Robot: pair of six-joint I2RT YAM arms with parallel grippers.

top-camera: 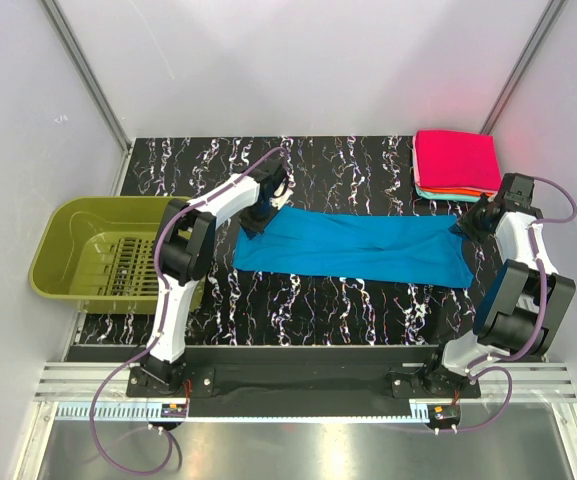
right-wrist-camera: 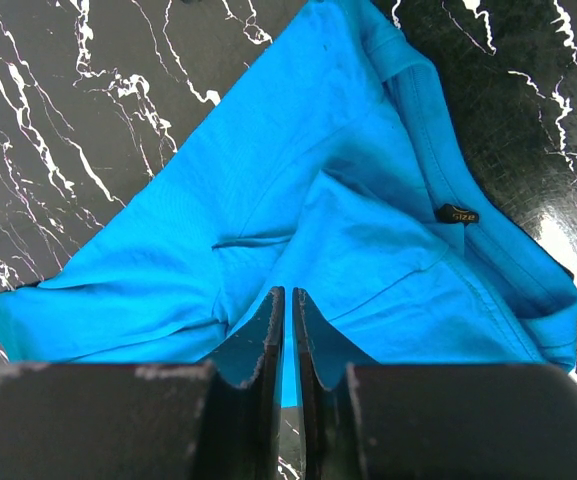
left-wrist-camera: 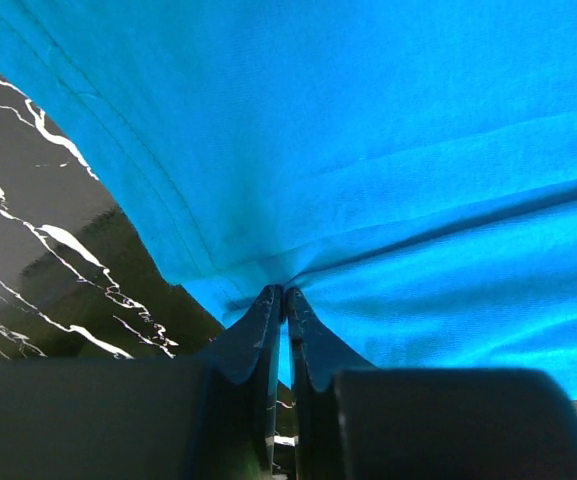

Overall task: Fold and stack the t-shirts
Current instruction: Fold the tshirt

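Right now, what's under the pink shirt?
Under the pink shirt: an orange shirt and a teal one, only near edges showing. The rest is covered.

The blue t-shirt [top-camera: 353, 247] is soft, matt cloth with stitched hems. The desk [top-camera: 348, 300] is glossy black with white marble veining. The basket [top-camera: 53, 235] is smooth olive plastic.

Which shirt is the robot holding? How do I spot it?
Look at the black marbled table. Across its middle lies the blue t-shirt. It is the only one spread out; the others sit folded in a pink-topped stack at the far right corner.
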